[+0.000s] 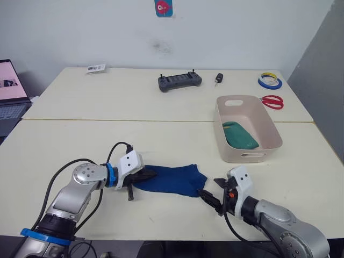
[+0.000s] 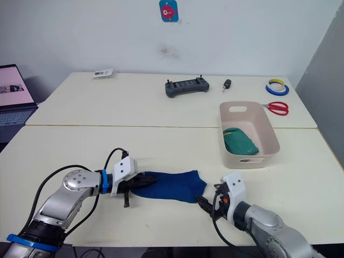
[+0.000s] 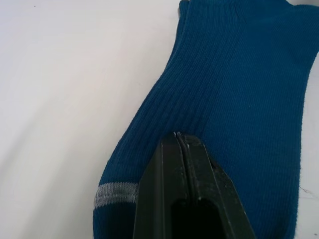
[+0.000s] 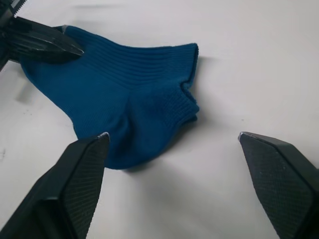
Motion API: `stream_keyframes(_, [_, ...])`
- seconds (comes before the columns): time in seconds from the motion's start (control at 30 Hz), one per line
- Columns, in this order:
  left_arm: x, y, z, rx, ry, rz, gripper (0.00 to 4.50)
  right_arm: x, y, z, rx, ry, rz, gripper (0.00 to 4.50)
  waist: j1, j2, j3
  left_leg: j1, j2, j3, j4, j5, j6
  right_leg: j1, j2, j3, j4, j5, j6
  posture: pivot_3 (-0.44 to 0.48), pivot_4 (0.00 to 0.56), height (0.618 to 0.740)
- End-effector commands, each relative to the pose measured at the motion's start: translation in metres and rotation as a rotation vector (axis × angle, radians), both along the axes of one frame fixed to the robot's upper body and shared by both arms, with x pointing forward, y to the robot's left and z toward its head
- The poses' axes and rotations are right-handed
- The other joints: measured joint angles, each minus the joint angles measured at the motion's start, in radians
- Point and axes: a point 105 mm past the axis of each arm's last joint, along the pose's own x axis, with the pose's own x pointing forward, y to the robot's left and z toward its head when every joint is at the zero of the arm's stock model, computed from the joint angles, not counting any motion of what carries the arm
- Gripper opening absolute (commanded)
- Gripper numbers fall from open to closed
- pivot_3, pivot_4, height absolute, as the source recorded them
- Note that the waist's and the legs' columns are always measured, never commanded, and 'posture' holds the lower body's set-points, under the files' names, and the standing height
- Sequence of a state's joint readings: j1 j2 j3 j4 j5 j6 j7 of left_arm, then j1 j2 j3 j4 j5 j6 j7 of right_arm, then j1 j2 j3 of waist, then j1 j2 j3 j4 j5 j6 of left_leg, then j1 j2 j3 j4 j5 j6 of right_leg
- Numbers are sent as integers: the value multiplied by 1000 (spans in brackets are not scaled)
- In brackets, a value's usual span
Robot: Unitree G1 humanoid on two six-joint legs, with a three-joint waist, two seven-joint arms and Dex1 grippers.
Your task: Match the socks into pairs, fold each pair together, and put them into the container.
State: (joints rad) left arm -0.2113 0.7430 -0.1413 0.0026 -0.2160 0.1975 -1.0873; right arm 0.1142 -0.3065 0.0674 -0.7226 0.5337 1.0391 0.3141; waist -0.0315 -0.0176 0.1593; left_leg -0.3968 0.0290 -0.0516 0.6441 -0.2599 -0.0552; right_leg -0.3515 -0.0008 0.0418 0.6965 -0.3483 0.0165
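A royal blue sock (image 1: pixel 171 180) lies flat on the near table, and a grey stripe crosses one end of it in the left wrist view. My left gripper (image 1: pixel 149 174) is shut on that end of the blue sock (image 3: pixel 234 84), its fingers (image 3: pixel 169 164) pressed together over the fabric. My right gripper (image 1: pixel 211 188) stands open at the sock's other end, with its fingers (image 4: pixel 82 164) spread wide just short of the sock (image 4: pixel 124 94). The beige-pink container (image 1: pixel 267 121) sits to the right and holds a folded green sock bundle (image 1: pixel 240 135).
On the far table lie a dark controller (image 1: pixel 179 81), a car key (image 1: pixel 219 79), tape rolls (image 1: pixel 270 80), red scissors (image 1: pixel 273 101) and a small card (image 1: pixel 96 67). A laptop (image 1: pixel 11 97) stands at the far left. A seam (image 1: pixel 118 120) divides the two tables.
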Motion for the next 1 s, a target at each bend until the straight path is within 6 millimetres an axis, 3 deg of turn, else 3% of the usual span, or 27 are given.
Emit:
stream_keyframes(0.03, [-4,2,-17,46,54,4,0,4,8,2,18,41,-3,4491,0,0,0,0,0,0,0,0,0,0,0,0,0,0,0,0,150,740])
stream_keyframes(0.3, [-4,1,-19,40,43,19,0,13,34,3,48,79,32,4491,-1,1,-1,1,0,0,0,0,0,0,0,0,0,0,0,0,150,740])
stream_keyframes(0.43, [-4,0,-20,38,42,21,0,15,40,5,61,74,43,3609,-1,1,-2,1,0,0,0,0,0,0,0,0,0,0,0,0,150,740])
stream_keyframes(0.77, [-4,0,-17,18,31,36,0,18,39,12,79,43,43,32,-1,1,-1,0,0,0,0,0,0,0,0,0,0,0,0,0,150,740])
stream_keyframes(1.0, [-1,-5,5,-45,5,32,0,26,19,15,65,21,16,32,-1,1,-1,-1,0,0,0,0,0,-1,0,0,0,0,0,0,150,740])
